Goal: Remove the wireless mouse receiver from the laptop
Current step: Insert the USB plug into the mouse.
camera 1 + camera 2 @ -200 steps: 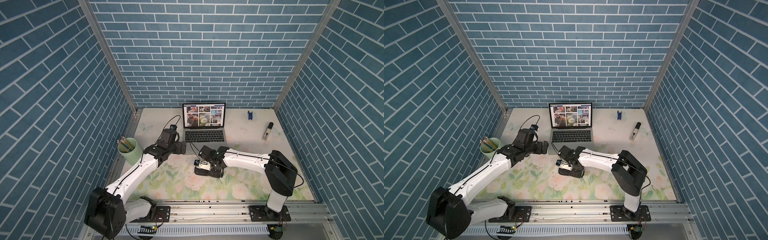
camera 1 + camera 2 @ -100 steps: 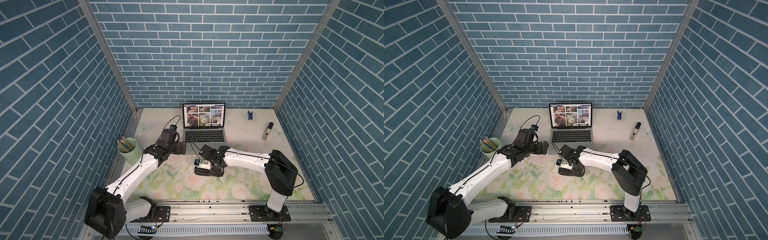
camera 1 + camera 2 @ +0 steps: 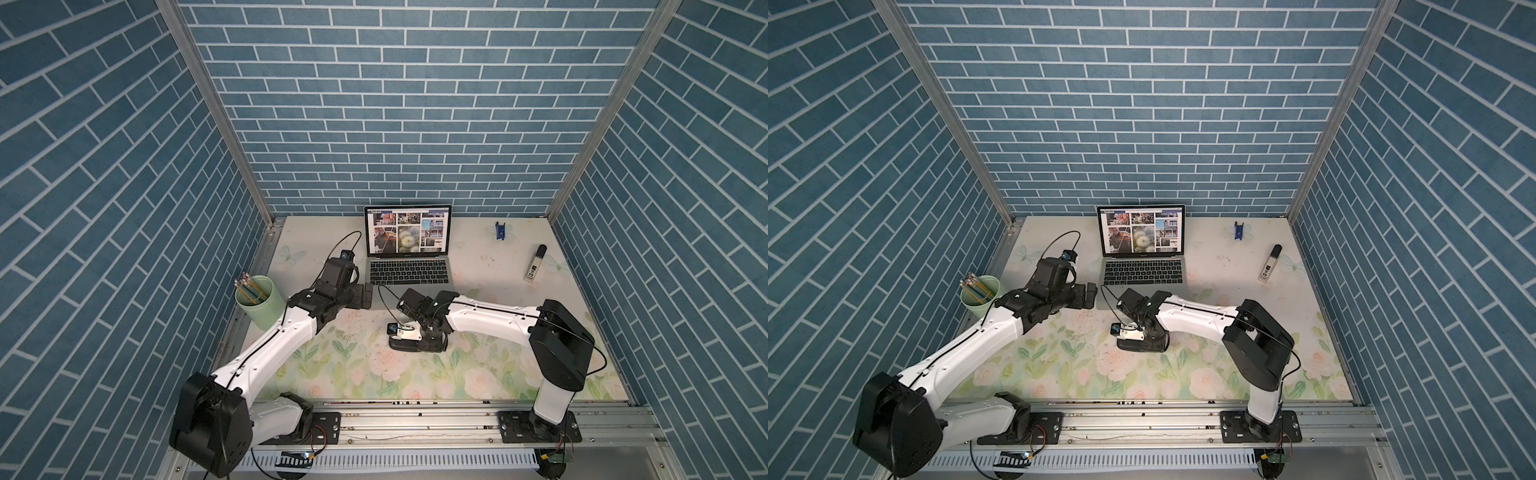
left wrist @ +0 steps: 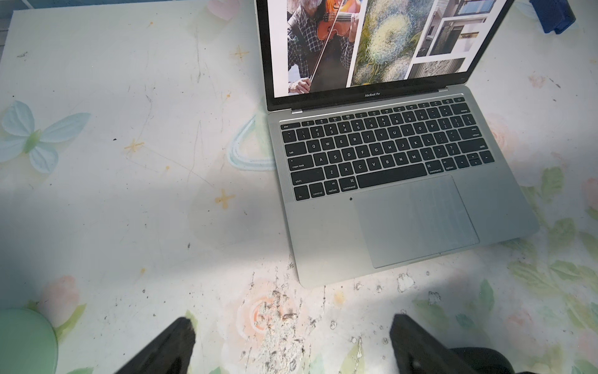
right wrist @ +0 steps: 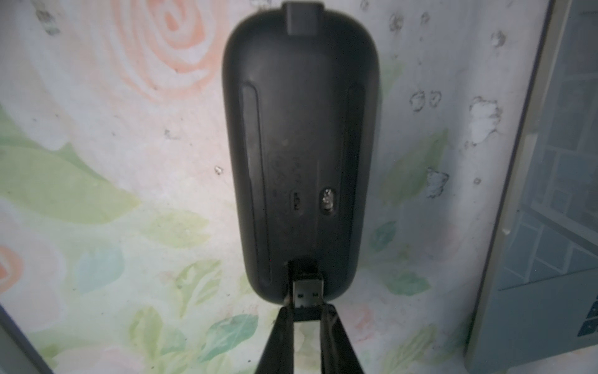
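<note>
1. You have the wireless mouse receiver (image 5: 305, 293) out of the laptop (image 4: 323, 239). In the left wrist view no stub sticks out along the laptop edges that show, so the removal itself looks done.

2. Your right gripper (image 5: 305, 320) is clenched on the receiver, with its two fingers pinching the sides of the small metal plug.

3. The receiver hangs at the near end of the black mouse (image 5: 301, 145), which lies belly-up on the flowered table (image 4: 129, 162) in front of the laptop. The receiver's far end meets a notch in the mouse's rim. You cannot tell from these views whether it is seated in that notch or only touching it.

4. In both top views the right gripper's fingertips are hidden under the wrist. The arm reaches down over the mouse (image 3: 415, 345), apart from the laptop (image 3: 409, 270).

5. Your left gripper (image 4: 291, 343) is released, with its jaws spread wide and nothing between them. It hovers above bare table just off the laptop's front corner.

6. What is left, as a judgement, is to settle the receiver at the mouse or on the table, let go of it, and draw both arms back.
</note>
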### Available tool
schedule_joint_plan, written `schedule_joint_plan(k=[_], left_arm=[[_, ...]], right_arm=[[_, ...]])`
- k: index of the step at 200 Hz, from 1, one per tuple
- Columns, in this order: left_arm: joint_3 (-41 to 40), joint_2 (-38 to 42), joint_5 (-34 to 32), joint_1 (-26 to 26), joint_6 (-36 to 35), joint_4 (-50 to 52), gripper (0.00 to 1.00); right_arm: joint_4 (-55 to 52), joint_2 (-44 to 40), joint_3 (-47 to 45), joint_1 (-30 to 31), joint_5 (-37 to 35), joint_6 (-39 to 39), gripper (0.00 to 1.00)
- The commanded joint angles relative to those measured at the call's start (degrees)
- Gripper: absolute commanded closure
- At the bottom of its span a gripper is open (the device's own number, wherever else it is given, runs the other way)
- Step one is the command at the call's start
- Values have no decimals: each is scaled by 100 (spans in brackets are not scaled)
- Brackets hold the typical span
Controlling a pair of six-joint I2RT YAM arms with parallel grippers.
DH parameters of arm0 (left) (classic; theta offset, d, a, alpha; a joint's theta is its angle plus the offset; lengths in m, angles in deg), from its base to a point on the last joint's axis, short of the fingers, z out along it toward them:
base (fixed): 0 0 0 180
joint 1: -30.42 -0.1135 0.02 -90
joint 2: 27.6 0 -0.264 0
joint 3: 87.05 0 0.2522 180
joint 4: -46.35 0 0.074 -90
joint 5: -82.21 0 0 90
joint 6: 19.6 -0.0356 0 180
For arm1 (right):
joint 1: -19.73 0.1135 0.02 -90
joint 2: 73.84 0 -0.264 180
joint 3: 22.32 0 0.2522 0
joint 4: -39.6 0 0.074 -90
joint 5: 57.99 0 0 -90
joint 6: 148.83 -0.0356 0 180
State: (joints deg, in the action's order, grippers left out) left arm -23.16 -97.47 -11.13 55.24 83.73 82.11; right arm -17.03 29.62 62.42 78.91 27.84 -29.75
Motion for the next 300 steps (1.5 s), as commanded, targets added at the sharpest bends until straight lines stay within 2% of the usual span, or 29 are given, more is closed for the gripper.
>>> schedule_joint_plan(k=[1,145,300], left_arm=[[102,-53,52,14,-14,59,0],[46,-78,96,14,-64,61,0],[14,-77,105,12,-62,68,0]], right_arm=[[-122,160,179,-27,75,190,100],[-222,136,97,-91,-32,146,100],[-178,191,115,-62,177,10,100]])
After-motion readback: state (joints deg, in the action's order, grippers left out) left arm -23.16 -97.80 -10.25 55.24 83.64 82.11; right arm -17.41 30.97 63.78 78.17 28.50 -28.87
